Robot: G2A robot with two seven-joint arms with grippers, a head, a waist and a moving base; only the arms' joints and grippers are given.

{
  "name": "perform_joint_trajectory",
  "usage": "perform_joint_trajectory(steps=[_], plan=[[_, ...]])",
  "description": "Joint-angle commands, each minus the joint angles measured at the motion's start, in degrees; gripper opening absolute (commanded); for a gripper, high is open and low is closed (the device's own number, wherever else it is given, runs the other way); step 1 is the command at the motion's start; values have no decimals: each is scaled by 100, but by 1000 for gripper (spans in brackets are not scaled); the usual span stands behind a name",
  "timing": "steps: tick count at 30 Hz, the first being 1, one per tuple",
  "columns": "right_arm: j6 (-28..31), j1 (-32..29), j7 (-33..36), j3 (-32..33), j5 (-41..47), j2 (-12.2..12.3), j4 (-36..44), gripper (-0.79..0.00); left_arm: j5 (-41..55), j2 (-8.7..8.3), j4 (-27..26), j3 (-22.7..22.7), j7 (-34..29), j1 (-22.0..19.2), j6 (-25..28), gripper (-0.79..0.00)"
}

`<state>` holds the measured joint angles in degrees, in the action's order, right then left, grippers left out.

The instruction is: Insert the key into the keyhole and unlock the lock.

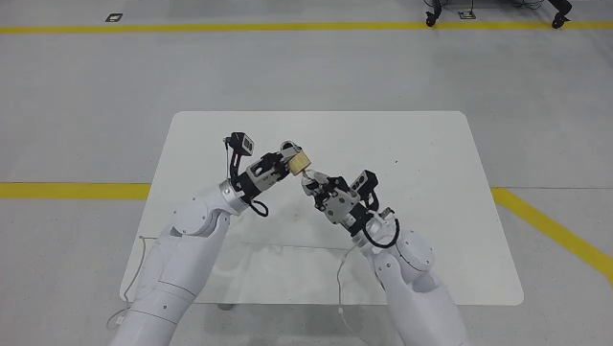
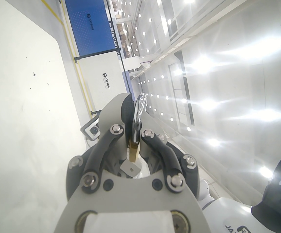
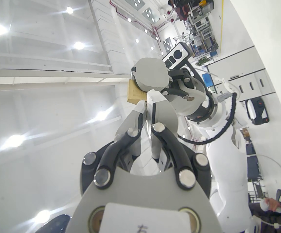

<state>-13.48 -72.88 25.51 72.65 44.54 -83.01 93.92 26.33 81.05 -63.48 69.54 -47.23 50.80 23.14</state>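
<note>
Top view: left hand (image 1: 285, 161) is clamped on the brass padlock (image 1: 300, 162), held up off the table (image 1: 431, 154), probably so its underside faces the right hand (image 1: 311, 182). Right hand is closed tight on the key (image 3: 146, 117), tip at the padlock body. Can't tell if the key is seated.

Robot lab hall, yellow floor lines (image 1: 287, 28)

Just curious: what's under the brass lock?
The right gripper, shut on the key, meets the lock's underside, above the table. The keyhole and key tip are covered.
</note>
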Motion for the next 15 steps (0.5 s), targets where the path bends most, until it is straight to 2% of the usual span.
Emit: perform_joint_trajectory(steps=[1,10,15], plan=[[-104,44,178,33,342,-1,-113,-785,-23,-4,10,-6,-2,1,73,-785],[-190,141,302,85,618,25,-341,-785,-22,-16,39,-14,18,0,250,-785],[-25,86,142,70,19,74,-103,-785,-27,-21,69,-26,45,-16,277,-785]])
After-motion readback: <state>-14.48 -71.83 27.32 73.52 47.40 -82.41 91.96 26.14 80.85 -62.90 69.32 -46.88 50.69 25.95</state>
